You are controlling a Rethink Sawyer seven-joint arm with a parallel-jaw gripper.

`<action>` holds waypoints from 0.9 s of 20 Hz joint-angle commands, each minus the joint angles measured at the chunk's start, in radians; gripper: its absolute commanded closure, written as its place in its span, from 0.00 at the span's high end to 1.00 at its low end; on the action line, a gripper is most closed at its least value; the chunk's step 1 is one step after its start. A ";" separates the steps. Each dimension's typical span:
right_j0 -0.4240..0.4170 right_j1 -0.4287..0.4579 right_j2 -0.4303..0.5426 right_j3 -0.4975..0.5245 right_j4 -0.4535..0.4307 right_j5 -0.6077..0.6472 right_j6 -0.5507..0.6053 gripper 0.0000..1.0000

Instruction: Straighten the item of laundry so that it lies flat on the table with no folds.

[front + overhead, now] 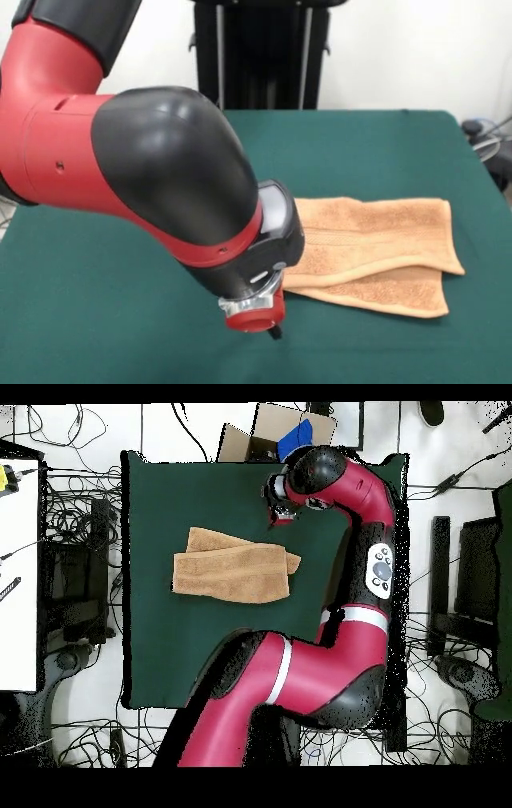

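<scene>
The item of laundry [376,248], an orange-tan towel, lies folded over itself on the right half of the green table [104,320], one layer showing under the other along its near edge. From overhead the towel [235,569] sits mid-table [160,654] with a second layer sticking out at its upper edge. My gripper [274,330] hangs low over the cloth top just off the towel's near-left corner, mostly hidden under the arm's wrist. In the overhead view the gripper [281,513] is beside the towel's upper right corner. Nothing shows it holding the towel.
The big red and black arm [160,168] fills the left of the front view and hides the table behind it. A cardboard box [262,436] and a blue object [300,436] sit just past the table's top edge. Cables cover the floor around the table.
</scene>
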 commanded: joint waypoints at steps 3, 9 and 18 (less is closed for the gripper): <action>0.055 0.063 -0.049 -0.150 -0.001 0.336 0.274 1.00; 0.060 0.038 -0.045 -0.118 0.021 0.381 0.285 1.00; 0.047 0.072 -0.072 -0.160 -0.007 0.399 0.269 1.00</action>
